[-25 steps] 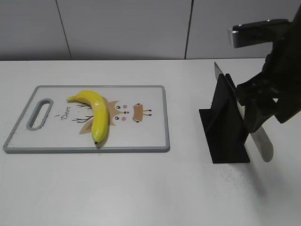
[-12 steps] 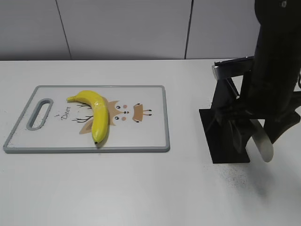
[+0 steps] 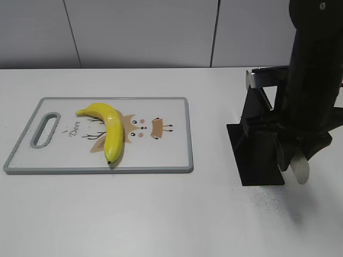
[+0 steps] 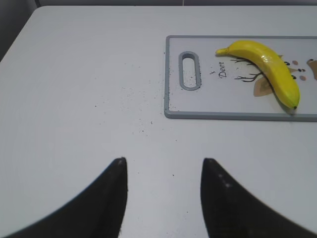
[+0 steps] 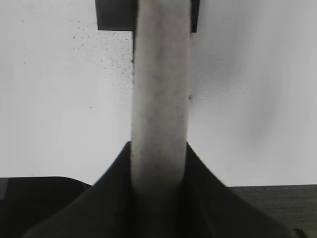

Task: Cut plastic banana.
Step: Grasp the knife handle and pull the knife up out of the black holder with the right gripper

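The plastic banana (image 3: 110, 131) is glossy yellow and lies curved on the left half of the white cutting board (image 3: 166, 155). It also shows in the left wrist view (image 4: 270, 69). My right gripper (image 3: 292, 152) is shut on a knife with a pale grey blade (image 5: 159, 89). The handle's rounded end (image 3: 301, 171) hangs down just right of the black knife stand (image 3: 257, 155), far right of the banana. My left gripper (image 4: 163, 163) is open and empty over bare table, left of the board's handle end; it is out of the exterior view.
The cutting board (image 4: 223, 106) has a grey rim, a handle slot (image 3: 45, 128) at its left end and a deer drawing. Small dark specks dot the white table. A grey wall runs behind the table.
My right arm has turned upright and come down beside the stand. The knife still sits at a slant in the stand. The banana and board have not moved.
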`<state>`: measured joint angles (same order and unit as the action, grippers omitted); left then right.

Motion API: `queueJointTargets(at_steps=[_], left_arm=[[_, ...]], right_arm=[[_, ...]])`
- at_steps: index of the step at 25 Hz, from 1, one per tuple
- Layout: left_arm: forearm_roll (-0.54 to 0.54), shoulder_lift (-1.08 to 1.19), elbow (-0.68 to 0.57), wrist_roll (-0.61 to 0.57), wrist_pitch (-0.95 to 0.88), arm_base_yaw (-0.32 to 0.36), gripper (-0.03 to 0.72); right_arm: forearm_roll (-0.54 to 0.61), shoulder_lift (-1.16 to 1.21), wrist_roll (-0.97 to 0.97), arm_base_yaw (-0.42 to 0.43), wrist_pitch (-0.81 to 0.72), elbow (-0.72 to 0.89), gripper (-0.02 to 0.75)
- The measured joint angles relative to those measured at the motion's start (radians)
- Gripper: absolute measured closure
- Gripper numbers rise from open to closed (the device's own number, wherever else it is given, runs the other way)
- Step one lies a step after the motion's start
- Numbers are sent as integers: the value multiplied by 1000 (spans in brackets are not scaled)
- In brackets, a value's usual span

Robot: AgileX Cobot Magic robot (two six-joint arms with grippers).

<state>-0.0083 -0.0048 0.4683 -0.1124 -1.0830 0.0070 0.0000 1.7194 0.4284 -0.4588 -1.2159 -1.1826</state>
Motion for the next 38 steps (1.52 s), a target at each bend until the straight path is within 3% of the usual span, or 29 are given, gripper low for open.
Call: queueJointTargets(at_steps=[10,31,38], left_arm=[[0,0,0,0,0,0,217],[0,0,0,0,0,0,217],[0,0,0,0,0,0,217]], right_arm=[[0,-18,21,0,0,0,574],[-51,-326,28,0,-7,-64,575],[-55,-332,-131,0,-9,-71,575]])
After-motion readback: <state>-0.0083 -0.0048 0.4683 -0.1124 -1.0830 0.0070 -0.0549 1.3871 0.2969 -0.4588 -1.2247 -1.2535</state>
